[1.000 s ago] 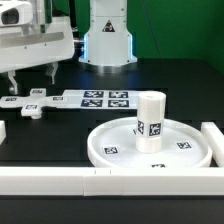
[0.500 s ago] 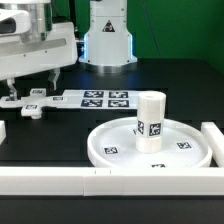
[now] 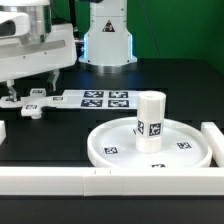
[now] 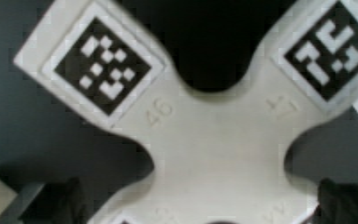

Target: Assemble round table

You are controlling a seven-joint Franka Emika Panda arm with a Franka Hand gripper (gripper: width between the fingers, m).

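Note:
The flat cross-shaped piece (image 3: 30, 104) lies on the dark table at the exterior view's left. It fills the wrist view (image 4: 211, 130), with two tagged arms showing. My gripper (image 3: 33, 86) hangs just above it, open. In the wrist view the gripper (image 4: 194, 205) has one dark finger on each side of the piece's narrow waist, and neither touches it. The large round rimmed disc (image 3: 110, 140) lies at the front, right of centre. The short thick cylinder (image 3: 150, 120) stands upright on it.
The marker board (image 3: 100, 98) lies flat just to the right of the cross-shaped piece. White border bars run along the front edge (image 3: 60, 180) and the right side (image 3: 214, 140). The robot base (image 3: 108, 40) stands at the back.
My gripper has come down over the cross-shaped piece. The disc and cylinder have not moved.

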